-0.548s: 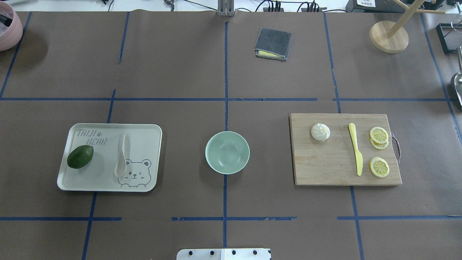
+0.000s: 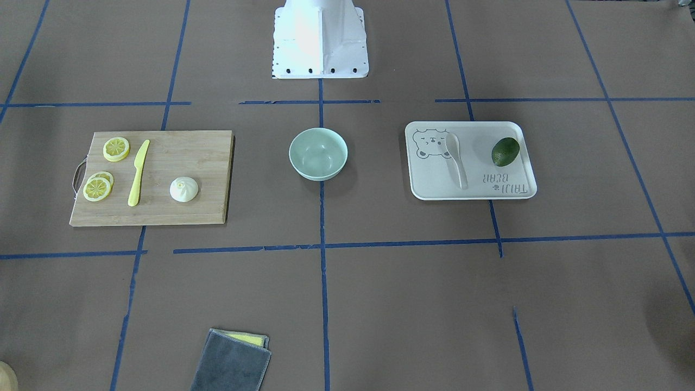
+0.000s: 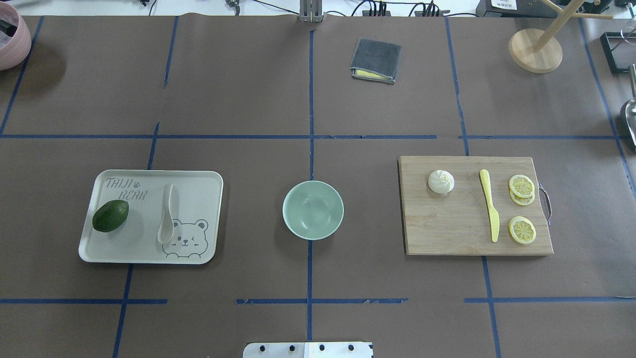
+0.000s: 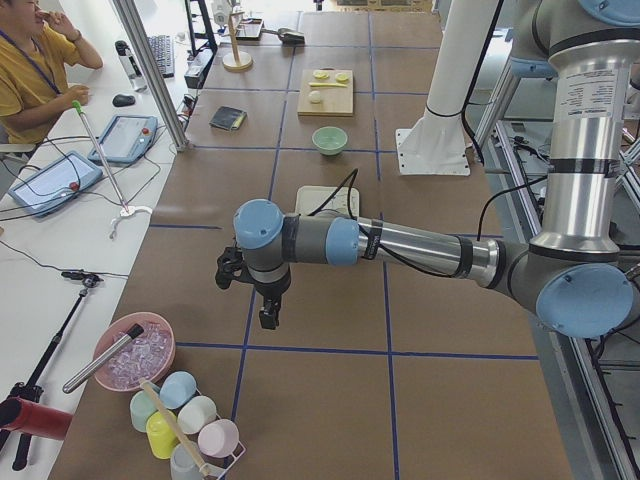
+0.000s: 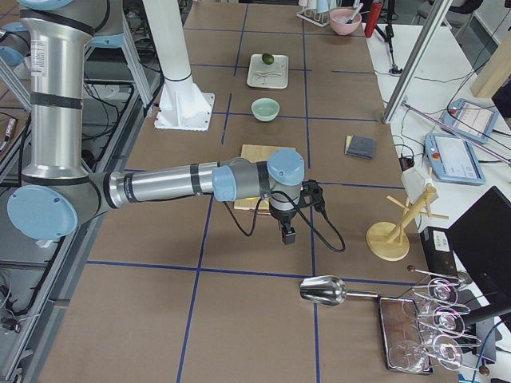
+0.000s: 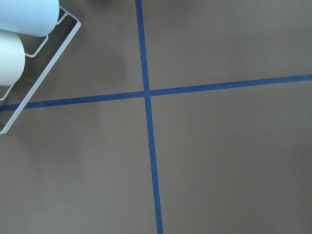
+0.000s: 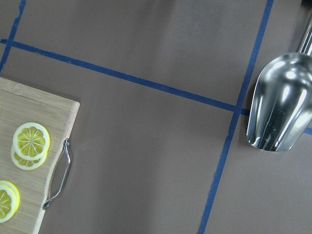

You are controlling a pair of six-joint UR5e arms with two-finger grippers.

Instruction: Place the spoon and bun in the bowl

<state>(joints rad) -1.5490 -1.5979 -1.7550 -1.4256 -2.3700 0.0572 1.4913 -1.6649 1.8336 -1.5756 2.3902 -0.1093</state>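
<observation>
Beige spoon, handle pointing away from the robot, lies nearer the left fingers, the bun nearer the right fingers; their state I cannot tell.

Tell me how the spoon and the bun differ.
The spoon is long and slim; the bun is round with a swirled top. The spoon lies on the tray, on the robot's left of the bowl; the bun sits on the cutting board, on its right. Both are pale and outside the bowl.
</observation>
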